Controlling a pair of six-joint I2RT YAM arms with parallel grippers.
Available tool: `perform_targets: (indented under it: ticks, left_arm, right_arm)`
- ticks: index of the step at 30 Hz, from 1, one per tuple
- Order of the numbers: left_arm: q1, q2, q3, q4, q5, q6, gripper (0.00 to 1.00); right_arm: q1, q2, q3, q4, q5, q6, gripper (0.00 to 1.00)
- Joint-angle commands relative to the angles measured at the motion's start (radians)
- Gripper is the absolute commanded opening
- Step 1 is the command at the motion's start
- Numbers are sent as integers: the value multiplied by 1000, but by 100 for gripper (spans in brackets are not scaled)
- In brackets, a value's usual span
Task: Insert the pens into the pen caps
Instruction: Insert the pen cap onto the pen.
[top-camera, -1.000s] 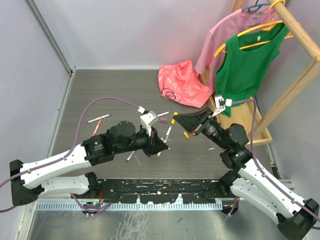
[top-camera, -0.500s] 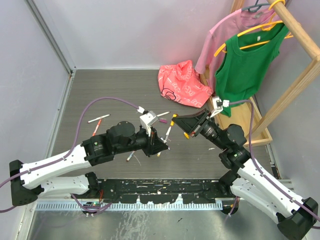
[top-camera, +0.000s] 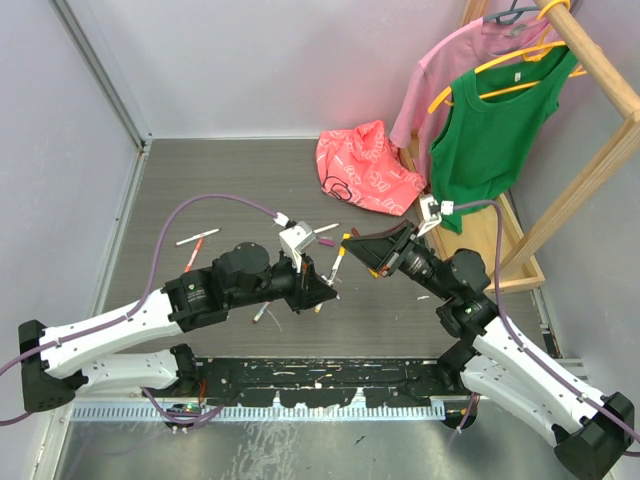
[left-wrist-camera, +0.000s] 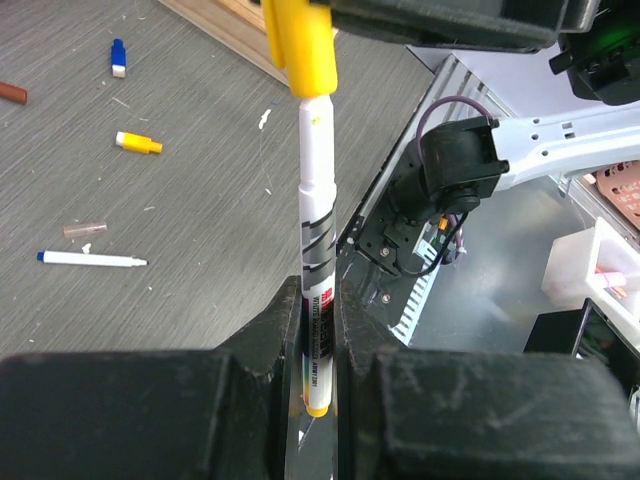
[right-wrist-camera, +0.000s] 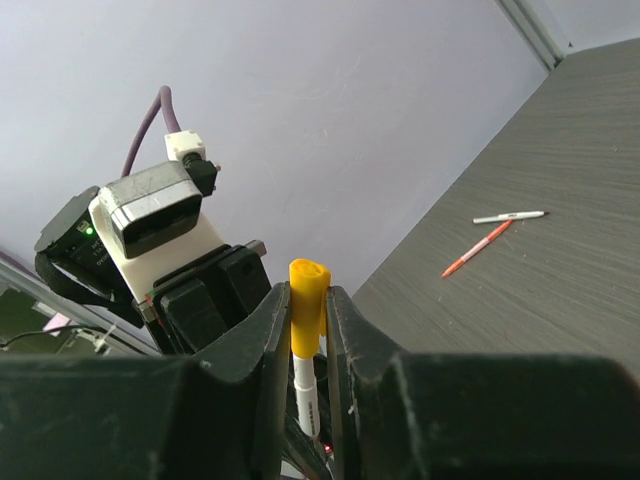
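My left gripper (left-wrist-camera: 318, 335) is shut on a white pen (left-wrist-camera: 318, 230) with a yellow end and holds it upright above the table. My right gripper (right-wrist-camera: 308, 312) is shut on a yellow pen cap (right-wrist-camera: 306, 300). The cap (left-wrist-camera: 300, 45) sits over the pen's upper end, and the pen (right-wrist-camera: 305, 395) runs down from it. In the top view both grippers meet at mid-table, left (top-camera: 325, 285) and right (top-camera: 352, 242). A blue cap (left-wrist-camera: 118, 57), a yellow piece (left-wrist-camera: 138, 143) and a white pen with a blue tip (left-wrist-camera: 92, 259) lie on the table.
A pink bag (top-camera: 365, 170) lies at the back. A wooden rack (top-camera: 590, 150) with a green top (top-camera: 490, 130) stands at the right. Loose pens (top-camera: 325, 229) lie at the left (top-camera: 197, 238) and behind the grippers. Two more pens (right-wrist-camera: 480, 247) lie far off.
My right gripper has moved down slightly with the yellow cap, bringing it onto the top of the pen held by the left gripper. The left arm has stayed still.
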Motion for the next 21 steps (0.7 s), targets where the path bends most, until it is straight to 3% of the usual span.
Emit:
perform_targets:
  ticks: [1, 10, 21]
  left_arm:
    - [-5, -11, 9, 71, 1, 2, 0]
    - [-4, 2, 16, 81, -20, -11, 0]
    - [-4, 18, 42, 142, -76, -32, 0]
  right_arm:
    - [-3, 2, -20, 85, -42, 36, 0]
    - [-2, 0, -40, 94, -69, 50, 1]
    - [7, 21, -72, 137, -90, 69, 8]
